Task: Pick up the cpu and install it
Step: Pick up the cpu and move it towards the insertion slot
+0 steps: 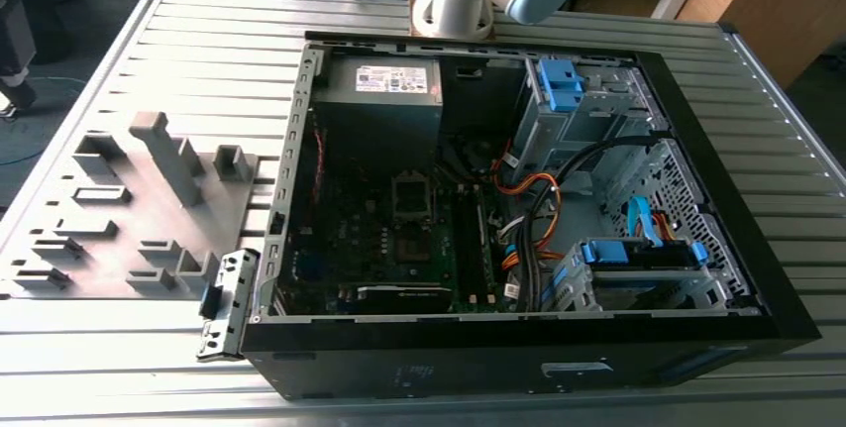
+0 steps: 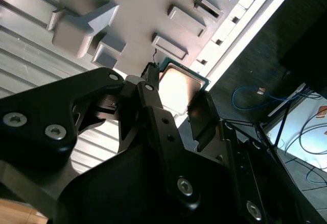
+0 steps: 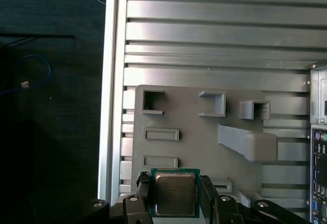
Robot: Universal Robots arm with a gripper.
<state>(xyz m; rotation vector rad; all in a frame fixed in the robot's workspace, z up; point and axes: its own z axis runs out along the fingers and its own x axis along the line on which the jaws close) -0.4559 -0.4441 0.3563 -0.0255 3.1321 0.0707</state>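
The cpu is a small square chip with a shiny metal top and a teal rim. It sits between the two black fingers of my gripper, which is shut on its two opposite edges. In both wrist views the chip hangs above the grey fixture plate, near that plate's edge. In the exterior view the open computer case lies on the table with its motherboard and the cpu socket facing up.
The grey fixture plate with raised blocks and slots lies on the ribbed metal table, at the exterior view's left of the case. Inside the case are a power supply, blue-tabbed drive cages and loose cables. The arm's base stands behind the case.
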